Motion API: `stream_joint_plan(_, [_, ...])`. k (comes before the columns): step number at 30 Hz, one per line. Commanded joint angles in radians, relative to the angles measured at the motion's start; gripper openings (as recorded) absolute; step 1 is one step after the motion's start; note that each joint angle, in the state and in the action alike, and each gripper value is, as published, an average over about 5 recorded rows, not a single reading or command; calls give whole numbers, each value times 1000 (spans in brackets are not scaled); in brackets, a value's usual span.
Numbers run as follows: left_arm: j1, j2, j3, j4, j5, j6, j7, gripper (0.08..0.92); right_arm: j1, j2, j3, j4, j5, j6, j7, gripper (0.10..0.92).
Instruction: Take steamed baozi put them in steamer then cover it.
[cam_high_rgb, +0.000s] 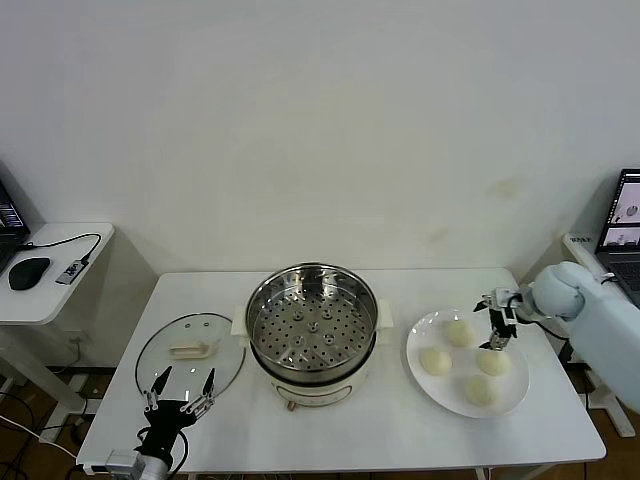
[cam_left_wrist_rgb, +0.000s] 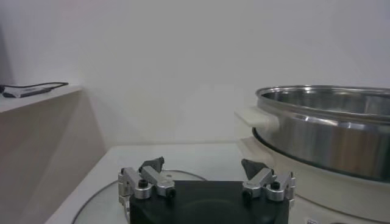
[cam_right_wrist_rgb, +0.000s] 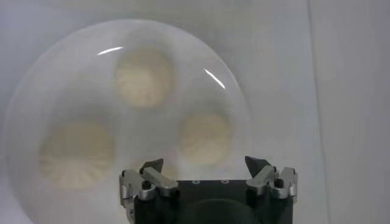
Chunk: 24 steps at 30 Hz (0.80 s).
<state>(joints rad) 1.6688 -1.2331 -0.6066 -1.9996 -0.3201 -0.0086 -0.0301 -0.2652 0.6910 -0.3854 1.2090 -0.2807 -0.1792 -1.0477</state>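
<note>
Right gripper (cam_high_rgb: 497, 322) over the far right part of the white plate (cam_high_rgb: 420, 372), fingers spread wide with nothing between them, poised above the four steamed baozi (cam_high_rgb: 459, 332); right wrist view looks straight down past the open fingertips (cam_right_wrist_rgb: 152, 165) onto the buns (cam_right_wrist_rgb: 205, 138), none touched; all four buns sit on the plate, apart from one another, at the table's right side; steamer (cam_high_rgb: 312, 330) stands mid-table just left of the plate, shiny steel pot on a cream base with side handles, perforated tray showing inside, holding no bun, uncovered; cover (cam_high_rgb: 190, 353), clear glass with metal rim and cream bar handle, lies flat on the white table (cam_high_rgb: 430, 440) left of the steamer; left gripper (cam_high_rgb: 180, 392) held up at the near left, fingers wide apart and holding nothing, at the near edge of the cover; left wrist view shows the steamer wall (cam_left_wrist_rgb: 329, 131) beside it; side desk (cam_high_rgb: 50, 300) further left carries a computer mouse (cam_high_rgb: 28, 272) and a cable; laptop (cam_high_rgb: 622, 225) at the far right edge
</note>
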Motion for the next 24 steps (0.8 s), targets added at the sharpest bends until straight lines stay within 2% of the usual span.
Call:
stream_joint_plan(1, [-2, 6, -7, 0, -8, 0, 1, 823, 59, 85, -72, -94, -34, -3, 21, 823])
stream_joint_plan(14, [-6, 6, -6, 3, -11, -1, 2, 823, 34, 113, -60, -147, -99, 1, 55, 818])
stream_joint_plan(24, [-3, 7, -10, -2, -18, 0, 0, 823, 24, 131, -62, -163, -112, 1, 78, 743])
